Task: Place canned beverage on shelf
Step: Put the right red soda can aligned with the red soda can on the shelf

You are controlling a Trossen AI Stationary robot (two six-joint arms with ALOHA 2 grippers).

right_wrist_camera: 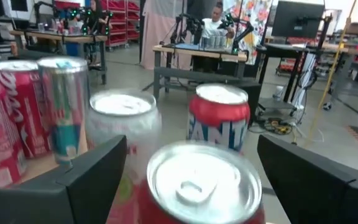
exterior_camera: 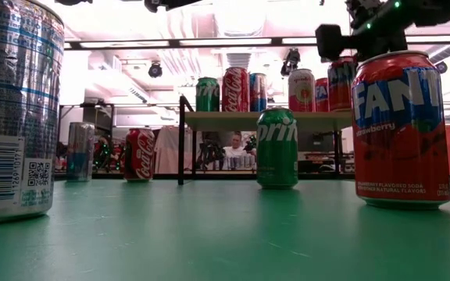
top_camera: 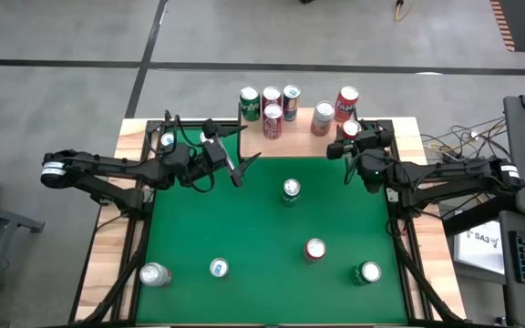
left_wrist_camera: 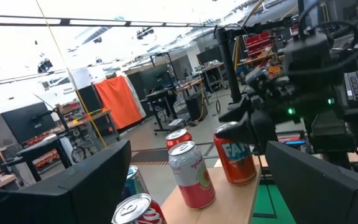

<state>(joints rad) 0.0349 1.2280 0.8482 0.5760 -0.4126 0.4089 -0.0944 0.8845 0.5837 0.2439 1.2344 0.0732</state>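
The shelf [top_camera: 301,133], a light wooden board on thin black legs, stands at the table's far edge and carries several upright cans. Among them is a red can [right_wrist_camera: 201,186] near its right end. My right gripper [right_wrist_camera: 191,142] hovers open just above that can, one finger on each side of the silver top, with a gap showing on both sides. From above, the same gripper [top_camera: 349,139] sits over the can [top_camera: 349,128]. My left gripper [top_camera: 249,144] hangs open and empty by the shelf's left end, pointing toward the right.
Loose cans stand on the green tabletop: a Sprite [top_camera: 290,189] near the middle, a red Fanta [top_camera: 314,249], a green one [top_camera: 369,271], a blue-white one [top_camera: 218,268] and a silver one [top_camera: 154,274] near the front. Another can [top_camera: 168,140] stands under the left arm.
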